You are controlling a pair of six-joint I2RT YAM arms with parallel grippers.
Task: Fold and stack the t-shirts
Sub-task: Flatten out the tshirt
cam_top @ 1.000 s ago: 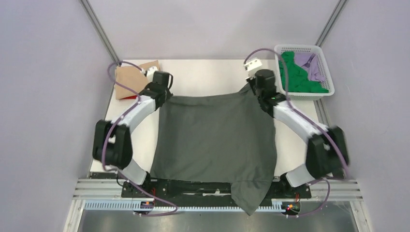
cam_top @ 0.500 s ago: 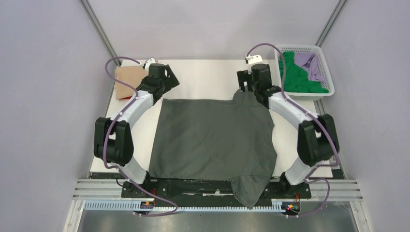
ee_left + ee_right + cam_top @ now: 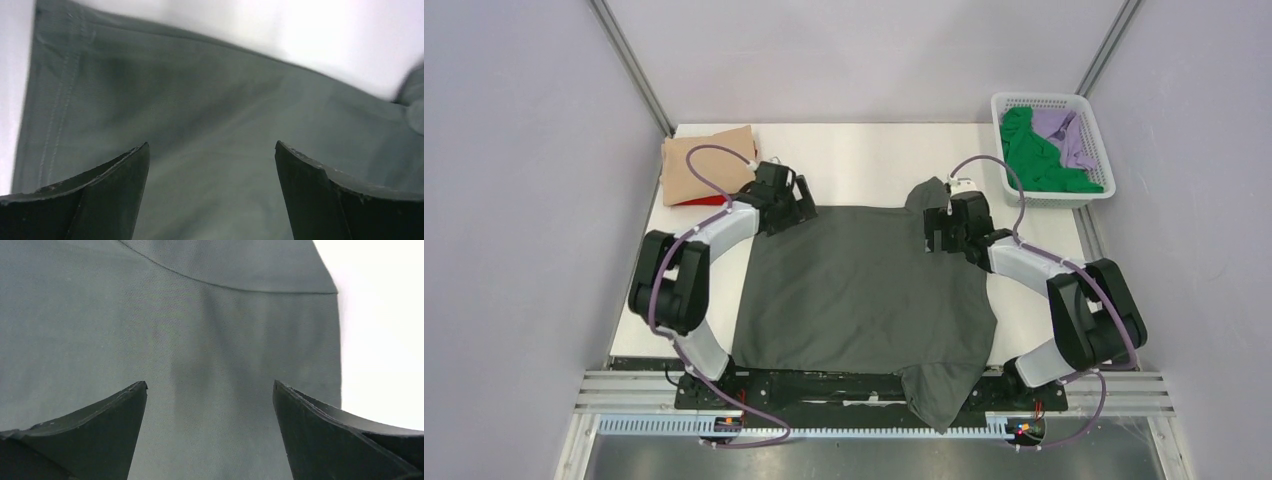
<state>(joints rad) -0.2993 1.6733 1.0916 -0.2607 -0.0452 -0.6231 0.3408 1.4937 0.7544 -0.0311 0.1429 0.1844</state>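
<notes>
A dark grey t-shirt (image 3: 864, 290) lies spread flat on the white table (image 3: 854, 160), one part hanging over the near edge. My left gripper (image 3: 801, 207) hovers over its far left corner, open, with only cloth (image 3: 200, 100) beneath the fingers (image 3: 100, 200). My right gripper (image 3: 938, 234) stands open over the far right part, where a sleeve (image 3: 927, 193) pokes out. The right wrist view shows grey cloth (image 3: 200, 315) between the spread fingers (image 3: 330, 440). A folded tan shirt (image 3: 707, 160) rests on a red one (image 3: 686, 200) at the far left.
A white lattice basket (image 3: 1008, 103) stands at the far right corner, holding a green shirt (image 3: 1034, 160) and a lilac one (image 3: 1064, 132). Grey walls and metal posts close in the table. A bare strip of table (image 3: 380, 340) runs right of the grey shirt.
Both grippers opened and let go of the grey shirt's far edge, which dropped flat. Both arms then came nearer and inward, low over the cloth.
</notes>
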